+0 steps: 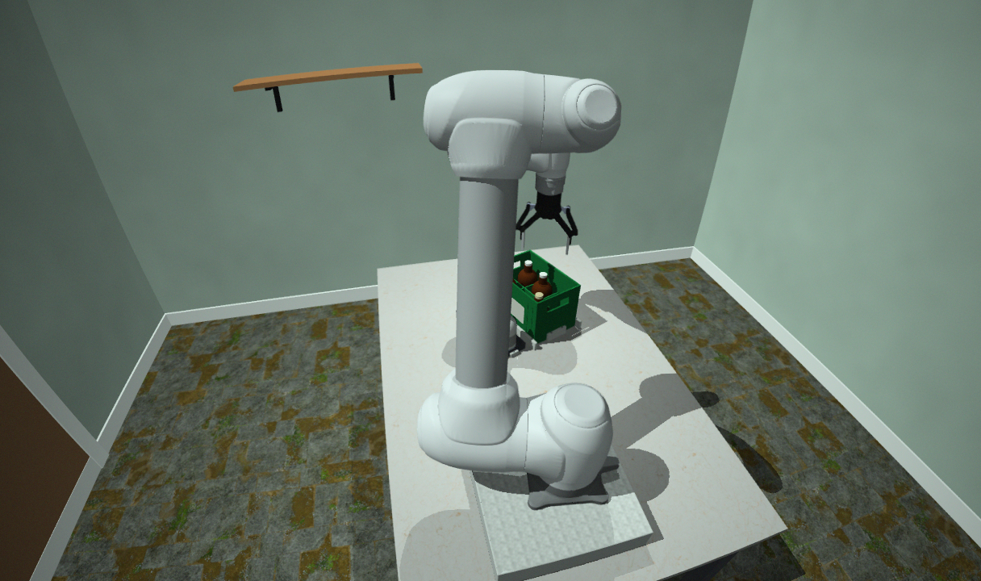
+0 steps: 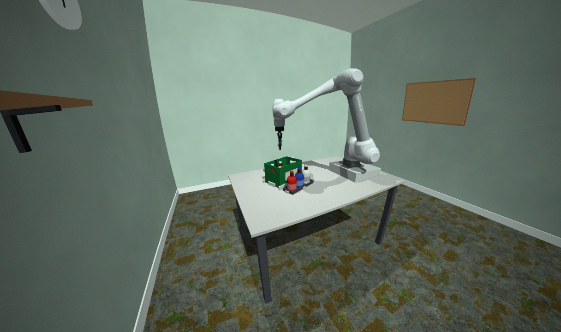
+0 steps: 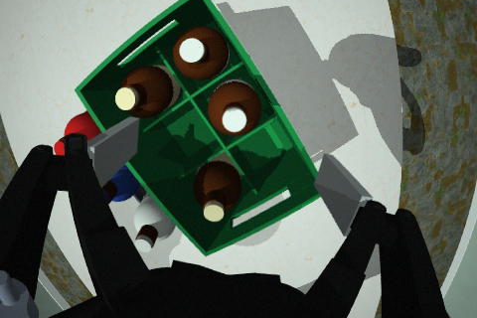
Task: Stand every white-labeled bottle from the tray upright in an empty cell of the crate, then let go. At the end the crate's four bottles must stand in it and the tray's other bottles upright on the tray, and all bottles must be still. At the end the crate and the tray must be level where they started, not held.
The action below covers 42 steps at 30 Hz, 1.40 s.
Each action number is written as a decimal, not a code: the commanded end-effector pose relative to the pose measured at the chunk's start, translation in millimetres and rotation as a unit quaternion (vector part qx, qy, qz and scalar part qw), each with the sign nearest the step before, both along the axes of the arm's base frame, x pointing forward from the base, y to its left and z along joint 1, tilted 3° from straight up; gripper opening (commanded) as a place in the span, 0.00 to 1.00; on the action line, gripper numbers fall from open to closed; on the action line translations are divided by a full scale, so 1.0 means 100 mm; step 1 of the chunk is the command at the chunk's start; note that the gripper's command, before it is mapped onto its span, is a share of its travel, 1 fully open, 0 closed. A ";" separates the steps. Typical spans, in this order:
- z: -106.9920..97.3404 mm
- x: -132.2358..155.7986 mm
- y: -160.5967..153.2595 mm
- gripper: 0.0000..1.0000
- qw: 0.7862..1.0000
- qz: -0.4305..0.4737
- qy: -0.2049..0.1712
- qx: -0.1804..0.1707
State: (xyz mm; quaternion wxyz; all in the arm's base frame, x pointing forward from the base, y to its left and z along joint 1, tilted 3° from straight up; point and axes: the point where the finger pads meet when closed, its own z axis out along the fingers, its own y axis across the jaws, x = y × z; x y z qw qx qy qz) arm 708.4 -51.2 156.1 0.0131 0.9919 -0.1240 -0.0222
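The green crate [image 1: 560, 318] [image 2: 274, 177] [image 3: 201, 10] stands level on the table. Four brown bottles stand in it, two with white caps [image 3: 192, 50] [image 3: 234, 119] and two with cream caps [image 3: 126, 98] [image 3: 214, 212]. In the wrist view its middle-left and lower-right cells are empty. Beside it, the dark tray [image 2: 293, 192] holds a red bottle [image 2: 291, 184] [image 3: 83, 126], a blue bottle [image 2: 299, 180] [image 3: 124, 185] and a white bottle [image 2: 307, 176] [image 3: 153, 216], all upright. My gripper [image 1: 545, 245] [image 2: 279, 149] [image 3: 230, 153] is open and empty above the crate, pointing down.
The white table [image 1: 421, 303] [image 2: 270, 206] carries the crate, the tray and the arm's base block [image 1: 573, 534] [image 2: 365, 174]. The tray lies close along one long side of the crate. In the top view the arm's column hides most of the tray. A shelf [image 1: 327, 75] hangs on the wall.
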 end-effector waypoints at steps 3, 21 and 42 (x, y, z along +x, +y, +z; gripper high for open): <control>-0.11 0.04 -0.03 1.00 1.000 -0.007 0.001 -0.001; -0.11 0.04 -0.03 0.00 1.000 -0.007 0.001 -0.001; -0.05 -0.59 0.59 0.00 1.000 -0.002 0.001 0.000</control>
